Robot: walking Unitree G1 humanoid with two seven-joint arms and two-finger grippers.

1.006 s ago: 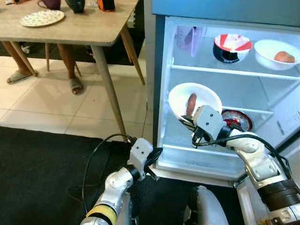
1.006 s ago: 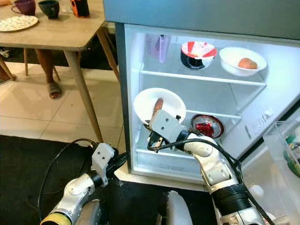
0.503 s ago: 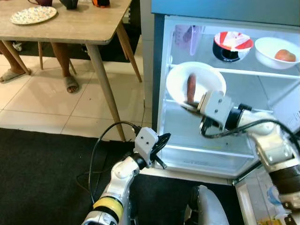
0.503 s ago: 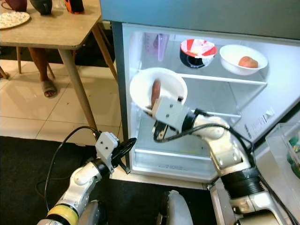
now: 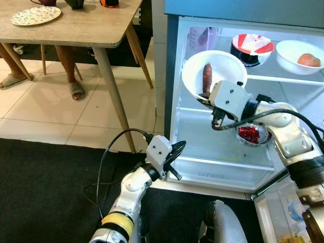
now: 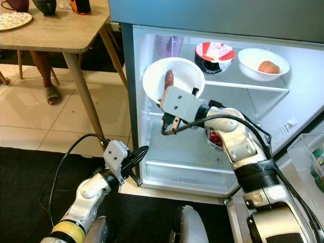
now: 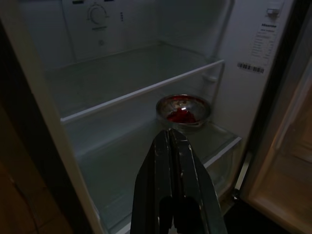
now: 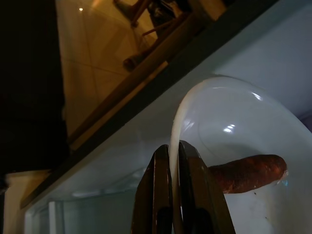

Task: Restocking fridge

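Pinched on the rim of the white bowl with its sausage, your right gripper holds it tilted at the open fridge, level with the upper shelf, probably for shelving, while your left gripper idles closed below.

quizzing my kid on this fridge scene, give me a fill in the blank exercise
1. The right gripper pinches the rim of a white ____ holding a sausage.
2. The left gripper has its fingers ____.
3. The top shelf holds a white bowl with something ____ inside.

Missing words: bowl; shut; orange
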